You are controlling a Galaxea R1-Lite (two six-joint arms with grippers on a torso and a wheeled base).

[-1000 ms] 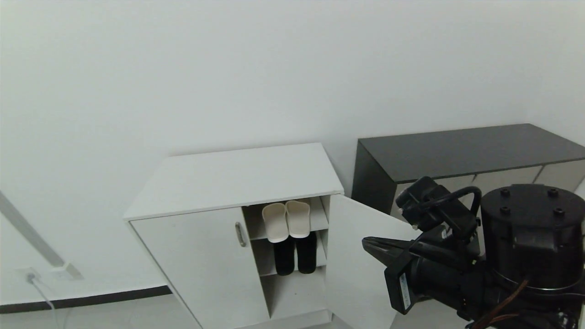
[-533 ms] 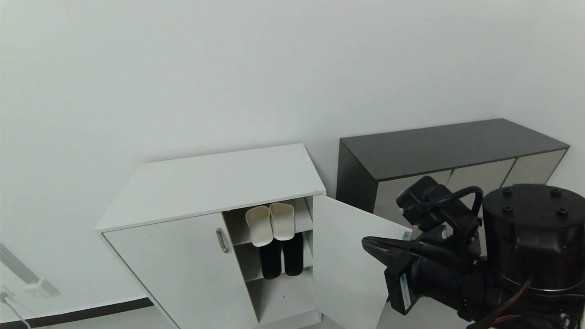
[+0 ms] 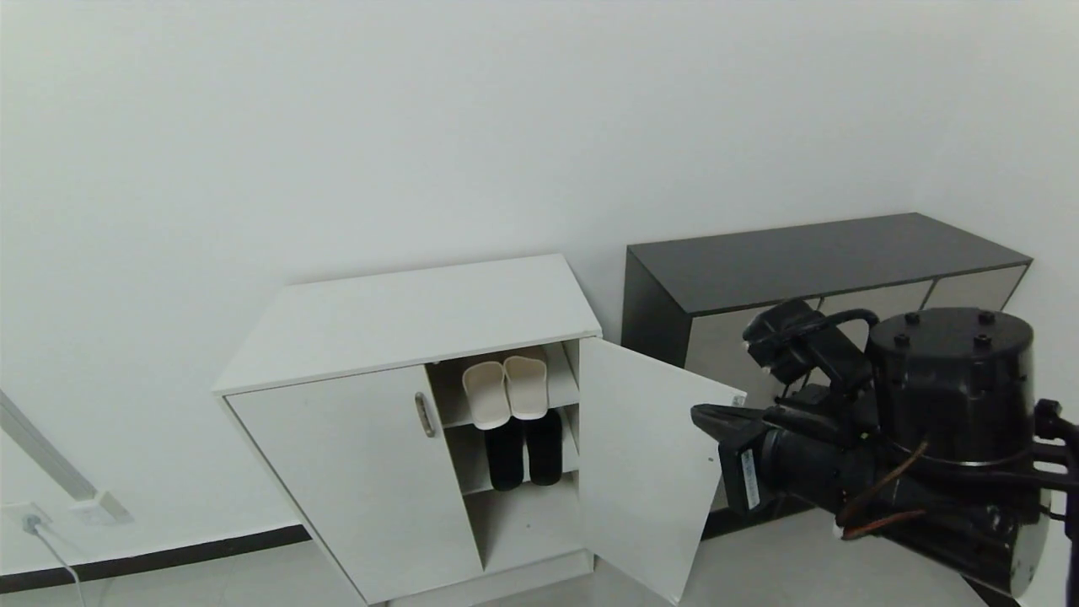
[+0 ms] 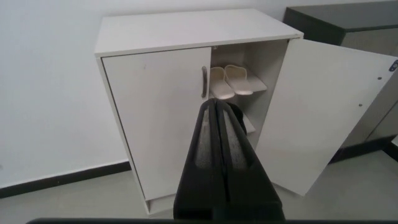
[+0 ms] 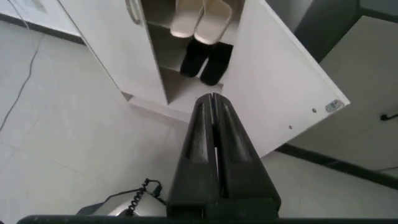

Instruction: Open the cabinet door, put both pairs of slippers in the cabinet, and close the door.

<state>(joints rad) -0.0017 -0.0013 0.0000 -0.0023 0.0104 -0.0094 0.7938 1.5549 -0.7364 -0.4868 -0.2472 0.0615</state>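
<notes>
A white cabinet (image 3: 421,316) stands against the wall with its right door (image 3: 641,455) swung open and its left door (image 3: 354,472) closed. A white pair of slippers (image 3: 506,389) lies on the upper shelf, and a black pair (image 3: 524,451) sits on the shelf below. My right gripper (image 3: 700,413) is shut and empty, with its tip by the open door's free edge. The right wrist view looks past this gripper (image 5: 213,98) to the door (image 5: 280,93) and both pairs (image 5: 206,61). My left gripper (image 4: 214,104) is shut and empty in front of the cabinet (image 4: 186,28).
A dark low sideboard (image 3: 826,261) stands just right of the cabinet, behind the open door. A wall socket with a cable (image 3: 29,523) is low at the left. Bare floor (image 5: 74,124) lies before the cabinet, with a coiled cable (image 5: 140,196) near me.
The whole head picture has shifted, so the camera has moved. The right door is still open, both pairs rest on their shelves, and the right gripper stays shut near the door's edge.
</notes>
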